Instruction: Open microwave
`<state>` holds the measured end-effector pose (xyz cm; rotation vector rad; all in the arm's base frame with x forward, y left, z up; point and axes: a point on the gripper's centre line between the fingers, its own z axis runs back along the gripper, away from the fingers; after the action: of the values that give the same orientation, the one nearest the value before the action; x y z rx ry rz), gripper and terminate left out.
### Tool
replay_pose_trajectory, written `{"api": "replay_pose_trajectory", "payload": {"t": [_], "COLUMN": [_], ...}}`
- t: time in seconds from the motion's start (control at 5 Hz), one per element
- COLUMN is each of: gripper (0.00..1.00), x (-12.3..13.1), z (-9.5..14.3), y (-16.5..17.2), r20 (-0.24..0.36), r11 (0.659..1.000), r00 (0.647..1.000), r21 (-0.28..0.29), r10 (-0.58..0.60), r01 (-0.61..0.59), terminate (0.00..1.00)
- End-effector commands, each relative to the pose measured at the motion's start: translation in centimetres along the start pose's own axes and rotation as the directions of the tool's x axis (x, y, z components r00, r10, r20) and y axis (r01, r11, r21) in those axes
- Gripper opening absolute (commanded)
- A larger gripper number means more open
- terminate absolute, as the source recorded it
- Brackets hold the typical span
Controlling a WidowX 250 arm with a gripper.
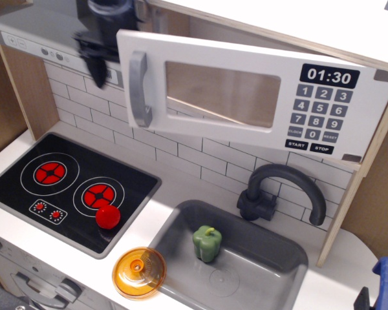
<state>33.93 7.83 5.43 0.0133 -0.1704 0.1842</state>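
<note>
The white microwave [323, 97] sits under the wooden top, with a clear window and a black keypad at its right. Its door [213, 93] stands ajar, the left edge with the grey bar handle [138, 89] swung out towards me. My gripper [114, 67] is at the door's left edge, near the top of the view. One dark finger [96, 66] shows just left of the door, in front of the range hood. The other finger is hidden behind the door. The jaws stand apart, pushing the door open from behind.
A grey range hood [32, 35] is at the upper left. Below are a black stove [68, 187] with a red ball on it, an orange lid [140, 272], a grey sink [271, 271] holding a green pepper [207, 243], and a dark tap [281, 190].
</note>
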Motion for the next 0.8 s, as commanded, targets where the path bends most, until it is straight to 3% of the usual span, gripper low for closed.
{"api": "replay_pose_trajectory", "payload": {"t": [0.0,0.2,0.6], "gripper": [1.00,1.00,1.00], "x": [-7.5,-10.5,-13.2], "z": [4.7,4.8,3.5], "y": [-3.1,-5.5,-11.9], "r20": [0.014,-0.023,0.002], "r11": [0.981,0.973,0.966], "r00": [0.983,0.976,0.971], "r21": [-0.053,-0.091,-0.100], "r10": [-0.185,-0.217,-0.240], "r01": [0.186,0.214,0.239], "terminate": [0.00,0.00,0.00]}}
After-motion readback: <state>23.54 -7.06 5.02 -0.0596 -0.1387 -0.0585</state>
